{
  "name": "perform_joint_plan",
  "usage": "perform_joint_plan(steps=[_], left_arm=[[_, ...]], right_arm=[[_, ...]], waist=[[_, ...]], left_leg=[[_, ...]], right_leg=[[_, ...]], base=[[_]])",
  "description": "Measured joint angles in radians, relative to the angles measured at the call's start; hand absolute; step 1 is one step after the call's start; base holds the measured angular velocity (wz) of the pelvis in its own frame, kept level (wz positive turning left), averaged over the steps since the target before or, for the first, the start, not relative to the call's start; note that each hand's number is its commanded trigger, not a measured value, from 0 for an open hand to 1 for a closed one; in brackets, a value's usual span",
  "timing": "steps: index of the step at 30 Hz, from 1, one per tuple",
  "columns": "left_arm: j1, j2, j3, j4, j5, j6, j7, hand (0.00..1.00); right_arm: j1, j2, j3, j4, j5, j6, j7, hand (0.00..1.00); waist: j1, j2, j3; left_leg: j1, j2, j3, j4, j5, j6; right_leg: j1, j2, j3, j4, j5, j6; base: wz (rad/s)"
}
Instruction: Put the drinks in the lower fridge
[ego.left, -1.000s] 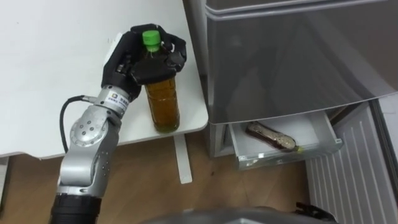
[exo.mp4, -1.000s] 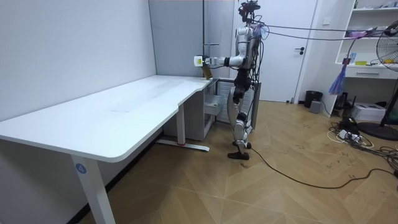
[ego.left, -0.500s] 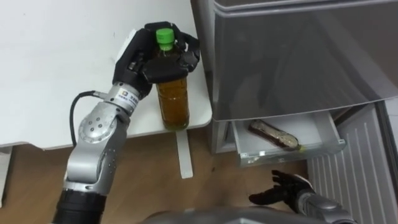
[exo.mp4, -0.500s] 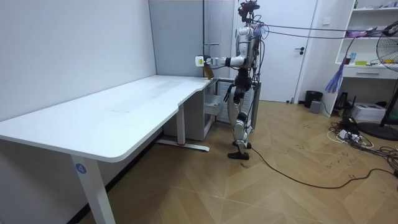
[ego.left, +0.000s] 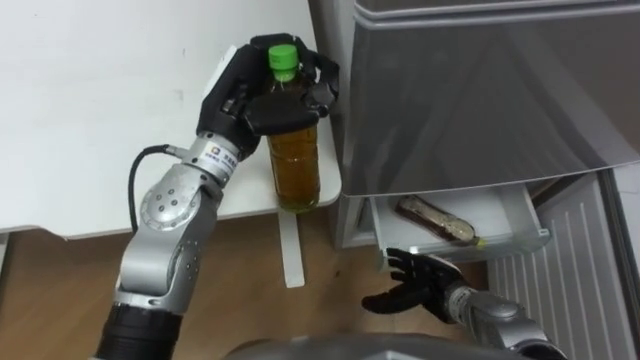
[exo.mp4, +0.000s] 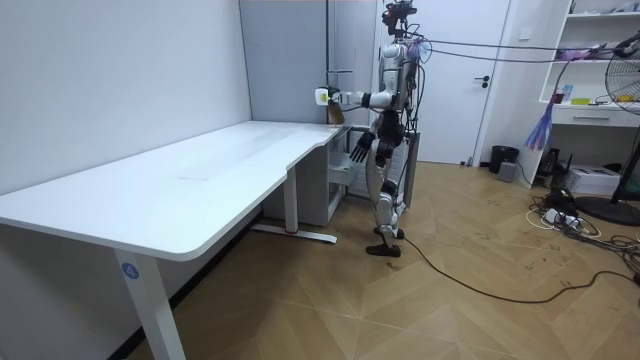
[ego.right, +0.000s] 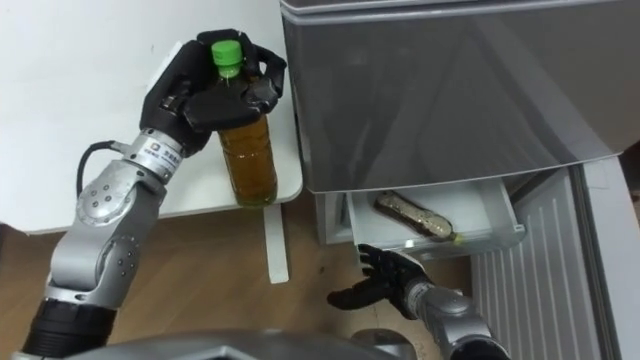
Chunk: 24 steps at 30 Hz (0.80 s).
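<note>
Green-capped bottle (ego.left: 294, 165) had travelled with the left robot hand (ego.left: 238, 88), fingers wrapped round its shoulder, out to the desk (ego.left: 90, 120) corner. Below it, the right robot hand (ego.left: 420, 284) had risen, fingers spread and empty, just under the open drawer (ego.left: 470, 248). Delivery looked close.

The left arm stretches forward with the elbow bent. The left hand (ego.left: 255, 95) has its fingers (ego.left: 312, 88) and thumb curled round the shoulder of a bottle (ego.left: 297, 170), whose cap stands just above the fingers. The right hand (ego.left: 415, 285) is held low, fingers spread and loosely straight, with nothing between them.
</note>
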Motion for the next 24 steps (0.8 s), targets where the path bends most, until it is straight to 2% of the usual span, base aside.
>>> perform_joint_plan(steps=[7, 24], left_arm=[[0.0, 0.006, -0.021, -0.029, -0.002, 0.0, -0.004, 1.0], [0.0, 0.006, -0.05, -0.029, -0.024, -0.002, 0.004, 1.0]], right_arm=[[0.008, 0.0, 0.033, -0.083, 0.003, 0.0, 0.018, 0.0], [0.006, -0.001, 0.097, -0.13, 0.008, 0.001, 0.032, 0.0]], waist=[[0.0, -0.001, 0.0004], [0.006, 0.003, 0.0046]], left_leg=[[0.005, 0.0, 0.0, 0.001, 0.0, 0.0], [0.0, -0.001, -0.004, -0.002, 0.0, 0.001]], right_leg=[[0.005, -0.001, 0.001, 0.001, 0.0, 0.0], [0.003, -0.001, -0.001, 0.0, 0.0, 0.0]], base=[[0.0], [0.0]])
